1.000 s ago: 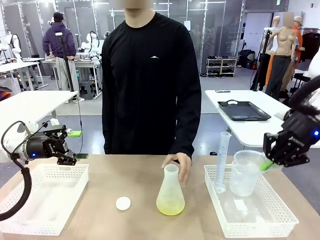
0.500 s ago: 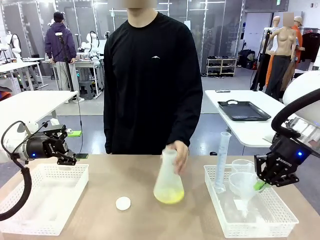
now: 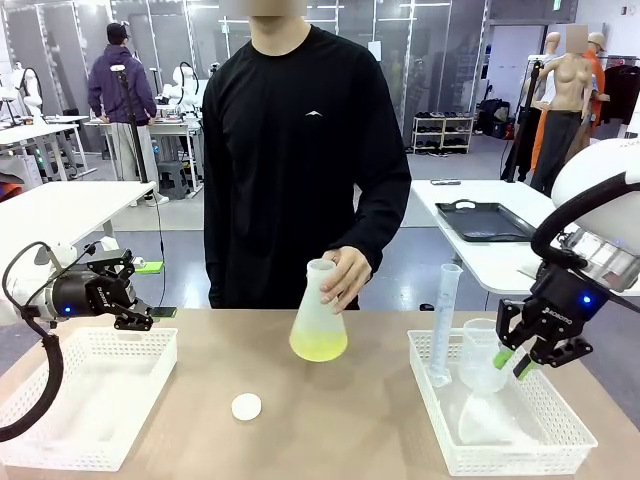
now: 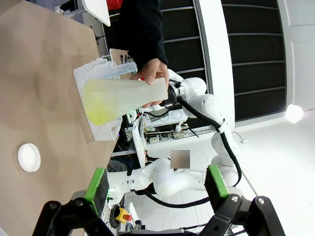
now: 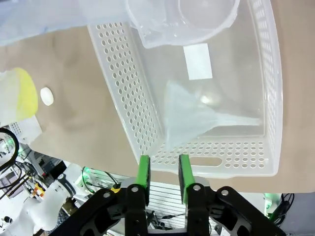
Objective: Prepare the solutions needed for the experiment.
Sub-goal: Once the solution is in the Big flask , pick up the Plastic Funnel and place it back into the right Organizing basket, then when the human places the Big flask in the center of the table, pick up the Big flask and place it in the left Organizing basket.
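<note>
solutions [image 3: 318, 347] show as a shallow yellow-green pool in the base of a frosted flask [image 3: 320, 305]. a person's hand [image 3: 347, 277] holds it by the neck, tilted and lifted off the counter [image 3: 250, 360], well ahead of the left fingers [image 4: 97, 183]. those are spread wide around nothing. right fingers [image 5: 143, 170] stand a little parted and empty, with a clear funnel [image 5: 189, 118] lying just beyond them in a white basket [image 5: 125, 93].

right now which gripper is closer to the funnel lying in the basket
Right. The right gripper hangs just above the funnel in the right-hand basket, jaws apart and empty. The left gripper is open by the other basket at the table's far left.
</note>
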Controlling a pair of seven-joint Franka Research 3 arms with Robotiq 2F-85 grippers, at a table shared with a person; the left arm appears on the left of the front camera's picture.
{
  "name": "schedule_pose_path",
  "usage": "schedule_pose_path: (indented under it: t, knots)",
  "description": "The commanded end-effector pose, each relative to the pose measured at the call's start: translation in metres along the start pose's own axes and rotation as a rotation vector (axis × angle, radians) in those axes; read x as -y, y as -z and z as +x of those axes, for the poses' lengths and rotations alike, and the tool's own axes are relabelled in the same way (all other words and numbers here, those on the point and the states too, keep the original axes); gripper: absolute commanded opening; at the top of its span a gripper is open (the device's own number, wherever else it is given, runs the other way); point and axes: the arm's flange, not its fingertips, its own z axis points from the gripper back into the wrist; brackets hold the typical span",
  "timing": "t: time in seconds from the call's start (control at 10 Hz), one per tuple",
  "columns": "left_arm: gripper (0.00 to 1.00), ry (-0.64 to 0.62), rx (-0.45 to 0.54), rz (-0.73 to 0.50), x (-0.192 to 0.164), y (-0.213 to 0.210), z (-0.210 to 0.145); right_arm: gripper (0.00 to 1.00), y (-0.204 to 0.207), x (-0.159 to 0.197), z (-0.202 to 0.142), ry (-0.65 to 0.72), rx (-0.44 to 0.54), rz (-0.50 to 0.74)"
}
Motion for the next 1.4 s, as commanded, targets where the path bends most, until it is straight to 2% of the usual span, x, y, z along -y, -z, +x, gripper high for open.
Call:
schedule_pose_path:
  t: [0.0, 0.1, 1.3]
  knots:
    - [1.0, 0.009, 0.01, -0.009, 0.003, 0.002, 0.0, 0.47, 0.005, -0.012, 0.006, 0.021, 0.042, -0.024]
    - [1.0, 0.009, 0.01, -0.009, 0.003, 0.002, 0.0, 0.47, 0.0, 0.0, 0.0, 0.0, 0.0, 0.0]
    - [1.0, 0.009, 0.01, -0.009, 0.003, 0.002, 0.0, 0.47, 0.001, -0.001, 0.001, 0.0, 0.006, -0.002]
